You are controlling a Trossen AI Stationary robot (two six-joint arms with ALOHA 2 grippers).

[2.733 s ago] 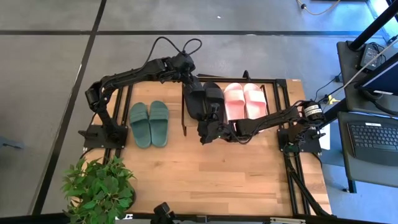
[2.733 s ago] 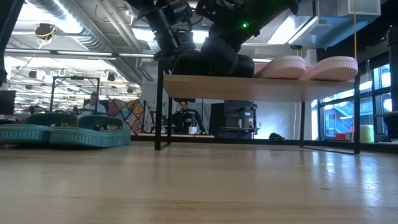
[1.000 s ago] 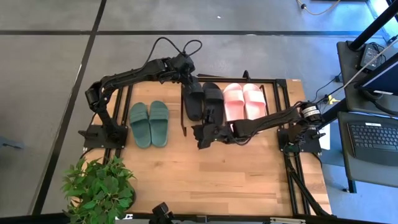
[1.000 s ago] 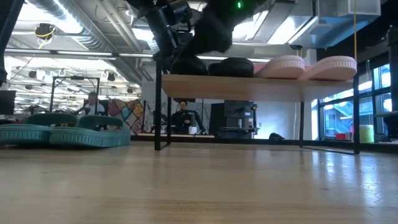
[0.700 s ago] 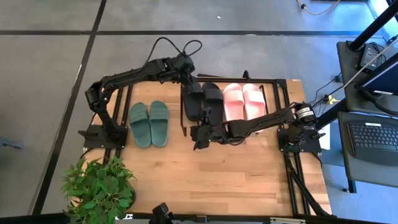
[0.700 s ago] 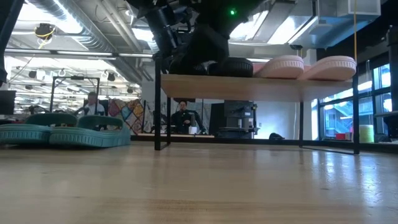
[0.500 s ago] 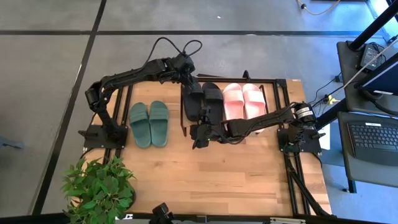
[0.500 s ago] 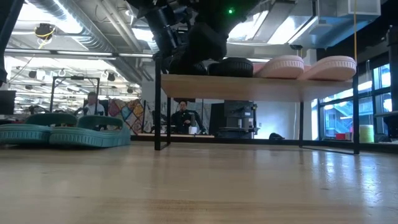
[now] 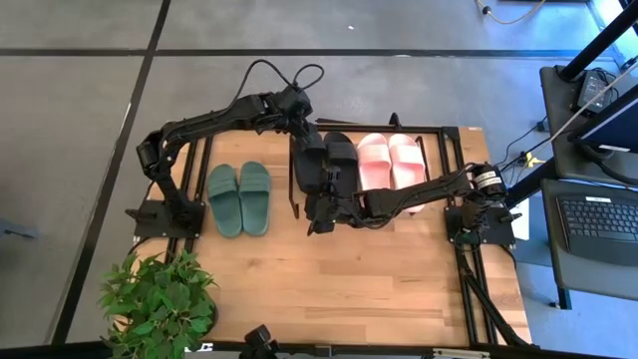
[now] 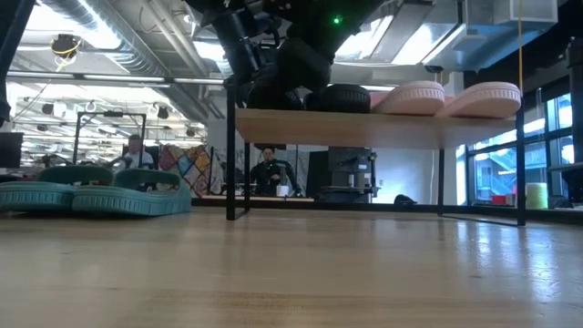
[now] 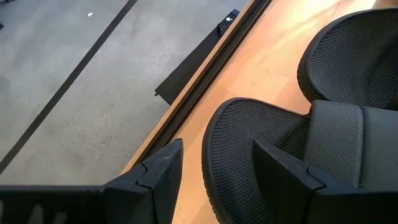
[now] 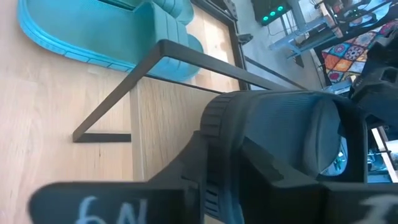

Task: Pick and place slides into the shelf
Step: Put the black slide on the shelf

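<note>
Two black slides [image 9: 342, 160] lie side by side on the shelf [image 9: 444, 140], with the pink pair [image 9: 391, 162] to their right. The green pair [image 9: 240, 198] lies on the table, left of the shelf. My left gripper [image 9: 302, 135] is open at the far end of the left black slide [image 11: 249, 149]; one finger [image 11: 163, 177] is outside its rim and the other [image 11: 283, 174] over its footbed. My right gripper [image 9: 317, 207] is nearly closed at that slide's near end [image 12: 249, 124], which fills the gap between its fingers. My left gripper's fingers stand on either side of the left black slide's far-end rim [image 11: 211, 155], pointing down; whether they touch it I cannot tell. My right gripper comes level from the table's near side, one finger [image 12: 155, 180] running up to the slide's end wall [image 12: 214, 127]; whether it touches I cannot tell.
A thin black upright [image 9: 295, 204] of the shelf stands just left of my right gripper and also shows in the right wrist view [image 12: 118, 93]. A potted plant [image 9: 159, 299] stands at the near left corner. Bare wood [image 9: 379, 279] lies in front of the shelf.
My right gripper has moved a little to the left, at the near end of the left black slide. The slides have kept their places.
</note>
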